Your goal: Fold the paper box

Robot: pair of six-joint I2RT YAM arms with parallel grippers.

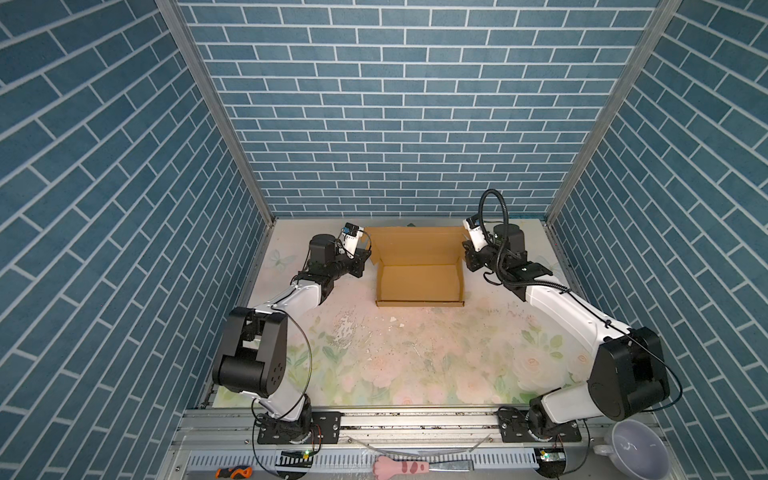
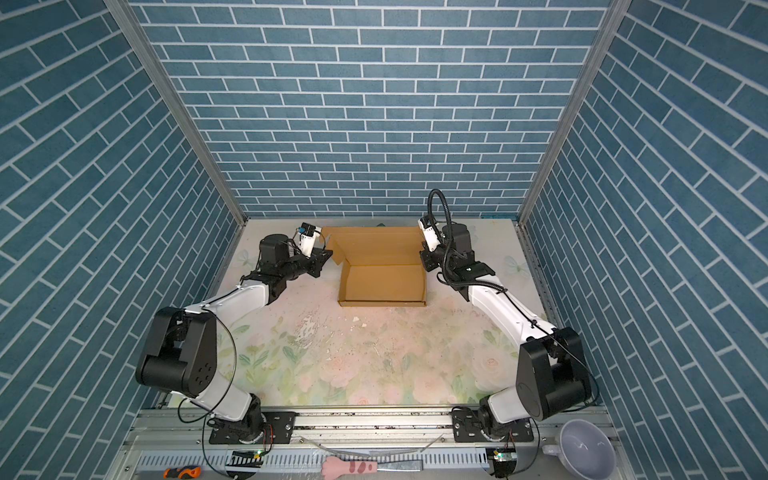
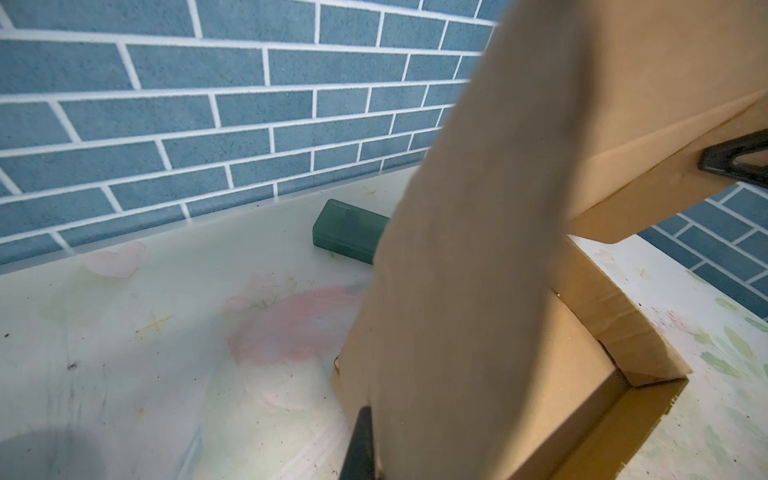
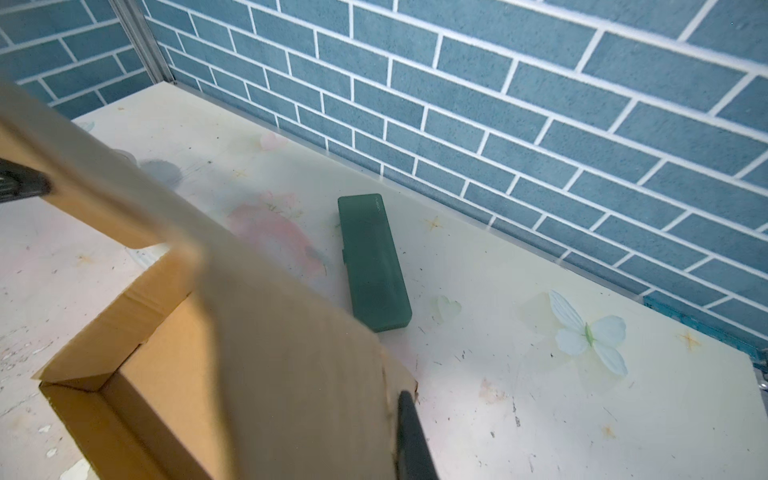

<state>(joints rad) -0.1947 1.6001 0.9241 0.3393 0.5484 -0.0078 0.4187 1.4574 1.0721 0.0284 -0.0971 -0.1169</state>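
Observation:
The paper box (image 1: 419, 282) (image 2: 382, 284) is brown cardboard standing at the back of the table, its shallow tray formed and its lid (image 1: 415, 245) raised at the rear. My left gripper (image 1: 368, 249) (image 2: 330, 253) is shut on the lid's left side flap (image 3: 478, 249); one dark finger (image 3: 361, 440) presses the cardboard, the other is hidden behind it. My right gripper (image 1: 467, 249) (image 2: 423, 251) is shut on the right side flap (image 4: 270, 353), with one finger (image 4: 411, 436) showing against its edge.
A dark green flat block (image 3: 349, 228) (image 4: 374, 266) lies behind the box near the back wall. Blue brick walls close in three sides. On the front rail lie a mug (image 1: 636, 449), an orange screwdriver (image 1: 232, 471) and a pink paw-shaped tool (image 1: 401, 465).

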